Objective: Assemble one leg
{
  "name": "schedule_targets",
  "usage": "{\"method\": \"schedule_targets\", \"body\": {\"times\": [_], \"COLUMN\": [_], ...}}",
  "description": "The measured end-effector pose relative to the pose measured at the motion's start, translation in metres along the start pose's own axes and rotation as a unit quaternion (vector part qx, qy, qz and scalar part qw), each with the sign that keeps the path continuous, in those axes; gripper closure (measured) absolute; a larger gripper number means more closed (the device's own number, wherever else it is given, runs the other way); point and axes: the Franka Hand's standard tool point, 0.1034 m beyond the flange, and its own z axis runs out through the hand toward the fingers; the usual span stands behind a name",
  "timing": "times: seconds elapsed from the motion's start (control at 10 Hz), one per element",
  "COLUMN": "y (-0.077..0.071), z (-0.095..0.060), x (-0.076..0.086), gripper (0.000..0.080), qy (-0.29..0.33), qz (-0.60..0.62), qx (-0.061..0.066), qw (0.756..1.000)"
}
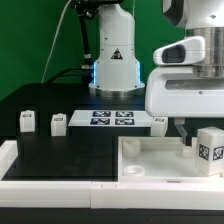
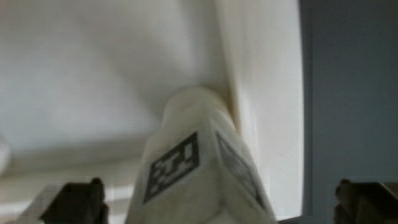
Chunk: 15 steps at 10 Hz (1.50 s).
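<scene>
A leg [image 1: 210,150], a small white post with a black-and-white tag, stands at the exterior view's right on the large white tray-like part [image 1: 140,165]. My gripper [image 1: 204,138] hangs over it. In the wrist view the same leg [image 2: 199,150] fills the middle, between my two dark fingertips [image 2: 75,202], which stand wide apart with gaps on both sides. The gripper [image 2: 222,205] is open and holds nothing. Three more legs stand on the black table: two at the exterior view's left [image 1: 27,122] [image 1: 58,123] and one beside the gripper body [image 1: 158,124].
The marker board [image 1: 112,119] lies flat at the back middle, in front of the arm's base [image 1: 112,65]. A white rim [image 1: 10,160] runs along the table's left and front edge. The tray-like part's raised wall [image 1: 125,150] is close to the gripper.
</scene>
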Motion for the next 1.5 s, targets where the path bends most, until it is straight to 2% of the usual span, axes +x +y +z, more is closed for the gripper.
{"method": "schedule_targets", "body": {"times": [0.3,0.4,0.5,0.6,0.7,0.8,0.9,1.1,1.3,1.4,1.5], "y": [0.0062,0.0079,0.0080,0.0082,0.0079,0.0058,0.0052,0.0059,0.0044,0.0045,0.0051], "z": [-0.0027,-0.0023,-0.0020,-0.0021,-0.0015,-0.0005,-0.0003,0.0002,0.0009,0.0010,0.0010], "x": [0.0010,0.0014,0.0013,0.0014,0.0011,0.0012,0.0011,0.0009,-0.0014,-0.0014,-0.0011], "gripper": [0.0150,0.0150,0.0239,0.0374,0.0374,0.0508,0.0508,0.0508,0.0508,0.0508,0.0508], "qy": [-0.005,-0.005,-0.005,-0.005,-0.005,-0.002,0.000,0.000,-0.002,0.001,0.002], "qz": [-0.139,-0.188,-0.192,-0.189,-0.170,-0.129,-0.035,0.121,0.321,0.382,0.429], "qx": [-0.002,-0.006,-0.006,-0.006,-0.005,-0.004,-0.006,-0.006,-0.013,-0.016,-0.014], "qw": [0.990,0.982,0.981,0.982,0.985,0.992,0.999,0.993,0.947,0.924,0.903]}}
